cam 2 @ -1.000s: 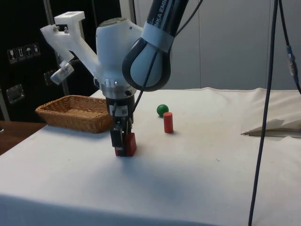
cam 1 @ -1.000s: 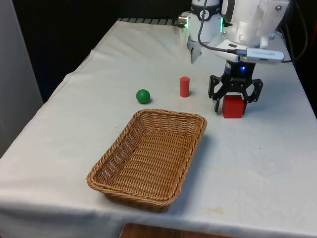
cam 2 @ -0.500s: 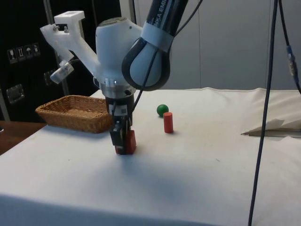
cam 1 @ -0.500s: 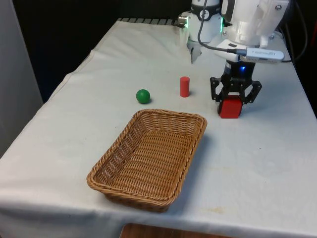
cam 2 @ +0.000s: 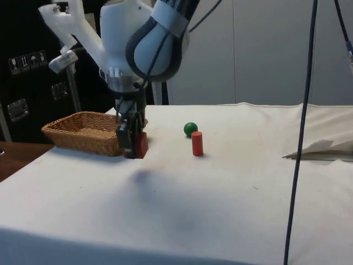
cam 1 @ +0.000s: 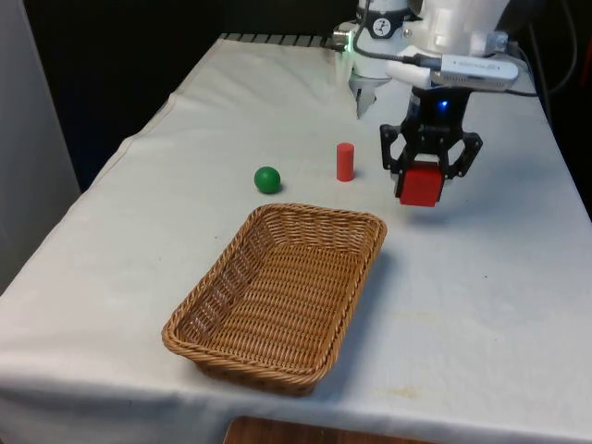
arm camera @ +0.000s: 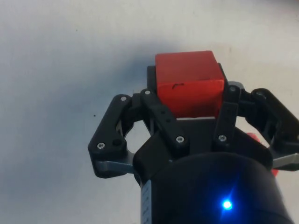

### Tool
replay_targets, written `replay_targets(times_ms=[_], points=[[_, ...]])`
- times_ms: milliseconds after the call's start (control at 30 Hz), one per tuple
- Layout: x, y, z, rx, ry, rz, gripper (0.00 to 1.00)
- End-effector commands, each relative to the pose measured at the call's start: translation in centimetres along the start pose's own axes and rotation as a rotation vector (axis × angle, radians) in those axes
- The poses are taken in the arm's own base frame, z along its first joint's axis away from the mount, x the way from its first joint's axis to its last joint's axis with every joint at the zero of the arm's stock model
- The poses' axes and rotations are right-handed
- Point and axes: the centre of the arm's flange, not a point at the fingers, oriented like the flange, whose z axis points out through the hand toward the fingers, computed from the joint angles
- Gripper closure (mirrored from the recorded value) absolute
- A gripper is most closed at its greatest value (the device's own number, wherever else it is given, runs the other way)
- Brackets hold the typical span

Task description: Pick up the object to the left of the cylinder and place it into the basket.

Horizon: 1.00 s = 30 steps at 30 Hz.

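Pincer (cam 1: pixel 423 181) clamped on the red cube (cam 1: pixel 421 183) has just lifted it off the white-clothed surface (cam 1: pixel 481 296). Grasp looks secure; carrying it to the woven wicker basket (cam 1: pixel 277 294) comes next.

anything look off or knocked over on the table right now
Nothing stands out. The red cylinder stands upright, the green ball rests beside it, and the wicker basket sits flat and empty. The gripper holds the red cube squarely, clear of the cloth.
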Motion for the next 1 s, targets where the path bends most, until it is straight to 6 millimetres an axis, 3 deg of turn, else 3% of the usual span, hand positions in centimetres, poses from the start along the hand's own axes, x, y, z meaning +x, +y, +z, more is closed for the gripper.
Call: replay_targets(times_ms=[0, 500, 967], points=[[0.4, 0.3, -0.5, -0.003, -0.004, 0.002, 0.99], [4.2, 2.8, -3.6, -0.014, 0.015, 0.024, 0.99], [7.6, 5.9, -3.6, -0.038, 0.041, 0.031, 0.99]])
